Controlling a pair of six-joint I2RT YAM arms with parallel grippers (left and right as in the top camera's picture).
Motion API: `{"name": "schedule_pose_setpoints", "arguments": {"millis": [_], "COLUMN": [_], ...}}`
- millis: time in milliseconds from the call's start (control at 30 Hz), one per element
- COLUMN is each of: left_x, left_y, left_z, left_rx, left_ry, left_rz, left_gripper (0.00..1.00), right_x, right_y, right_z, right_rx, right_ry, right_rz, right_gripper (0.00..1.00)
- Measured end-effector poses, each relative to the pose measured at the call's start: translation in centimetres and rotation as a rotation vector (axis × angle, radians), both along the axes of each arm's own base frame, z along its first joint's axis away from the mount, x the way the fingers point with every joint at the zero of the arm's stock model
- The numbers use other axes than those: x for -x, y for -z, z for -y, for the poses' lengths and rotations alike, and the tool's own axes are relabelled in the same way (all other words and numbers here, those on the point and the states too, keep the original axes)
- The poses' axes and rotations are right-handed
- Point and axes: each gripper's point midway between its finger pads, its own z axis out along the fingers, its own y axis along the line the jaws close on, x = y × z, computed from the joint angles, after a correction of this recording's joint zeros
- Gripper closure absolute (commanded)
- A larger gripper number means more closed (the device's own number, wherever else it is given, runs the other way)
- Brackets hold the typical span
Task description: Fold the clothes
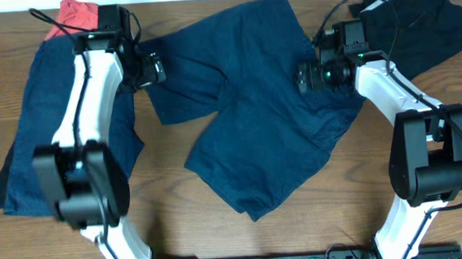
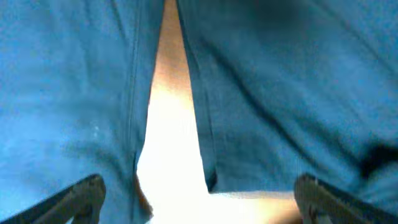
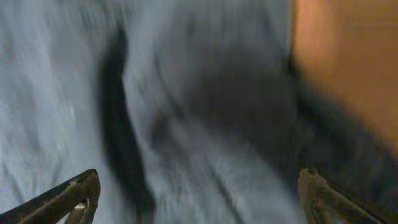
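Observation:
A pair of navy shorts [image 1: 254, 120] lies spread and rumpled in the middle of the table. My left gripper [image 1: 157, 70] is open over its left leg edge; the left wrist view shows blue cloth [image 2: 280, 93] with a gap of table between two cloth edges, and its fingers [image 2: 199, 199] wide apart. My right gripper [image 1: 306, 77] is open over the shorts' right side; its fingers [image 3: 199, 199] are spread above blurred grey-blue cloth [image 3: 186, 124]. A second navy garment [image 1: 46, 133] lies at the left under the left arm. A near-black one [image 1: 421, 17] lies at the back right.
A red garment [image 1: 75, 14] lies at the back left corner beside the left arm's cable. The wooden table [image 1: 189, 228] shows at the front. The arm bases stand at the front edge.

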Motion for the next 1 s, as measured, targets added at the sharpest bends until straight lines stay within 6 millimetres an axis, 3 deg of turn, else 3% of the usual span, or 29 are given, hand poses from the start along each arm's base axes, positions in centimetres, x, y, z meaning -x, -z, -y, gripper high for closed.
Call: {"name": "schedule_pose_setpoints", "arguments": {"millis": [100, 233, 500, 1000], "left_x": [1.9, 3.8, 5.3, 8.3], "left_y": [-3.0, -4.7, -3.9, -1.4], "left_z": [1.5, 4.0, 7.9, 11.0], "left_rx": [0.001, 0.002, 0.001, -0.016], "left_ry": [0.037, 0.101, 0.2, 0.296], "left_rz": [0.013, 0.008, -0.033, -0.126], "left_gripper": [0.02, 0.02, 0.02, 0.02], "right_x": [1.6, 3.4, 6.5, 13.5], "right_y": [-0.3, -1.0, 0.8, 4.1], "right_z": [0.3, 1.4, 5.0, 7.0], "right_rx": [0.013, 0.066, 0.227, 0.283], "right_ry": [-0.001, 0.037, 0.169, 0.314], "right_rz": [-0.053, -0.109, -0.229, -0.469], "right_gripper": [0.01, 0.01, 0.01, 0.01]}}
